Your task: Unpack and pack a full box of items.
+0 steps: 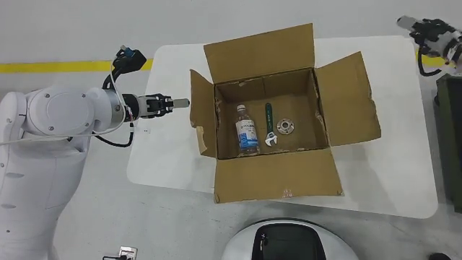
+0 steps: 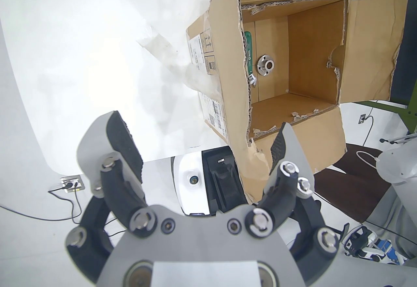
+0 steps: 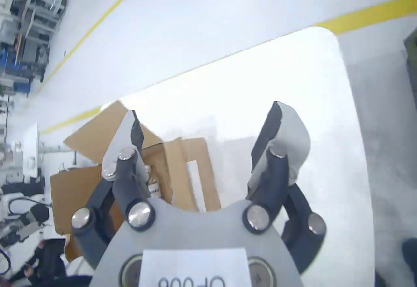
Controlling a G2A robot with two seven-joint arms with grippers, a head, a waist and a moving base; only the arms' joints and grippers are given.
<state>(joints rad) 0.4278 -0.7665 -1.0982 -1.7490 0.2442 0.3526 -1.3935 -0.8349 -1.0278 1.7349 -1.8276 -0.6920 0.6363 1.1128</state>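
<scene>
The cardboard box (image 1: pixel 278 177) sits in the middle of the white tabletop (image 1: pixel 390 173) with all four flaps folded out and its mouth facing up. Three things lie on its floor in a row. A clear bottle (image 1: pixel 246 131) with a white label lies on its side, nearest the left arm's wall. A green-handled wrench (image 1: pixel 269 126) lies just beside it, roughly parallel. The round metal flange (image 1: pixel 286 126) rests right by the wrench's middle, and bare cardboard runs from there to the far wall.

The left gripper (image 1: pixel 180 103) hovers outside the box, near its left flap but not touching it, over the tabletop's edge, and it points toward the box. Its wrist camera looks past the torn flap into the box (image 2: pixel 312 50), where it catches the flange (image 2: pixel 265 64) and the green wrench (image 2: pixel 248 50). That left gripper (image 2: pixel 199 121) has its fingers spread wide and nothing between them.

The right gripper (image 1: pixel 408 23) is well apart from the box, up beyond the tabletop's far right corner. Its wrist camera shows the right gripper (image 3: pixel 204 108) spread wide and empty too, with the box (image 3: pixel 81 184) off in the distance.

A yellow floor line (image 1: pixel 58 66) runs behind the tabletop.
</scene>
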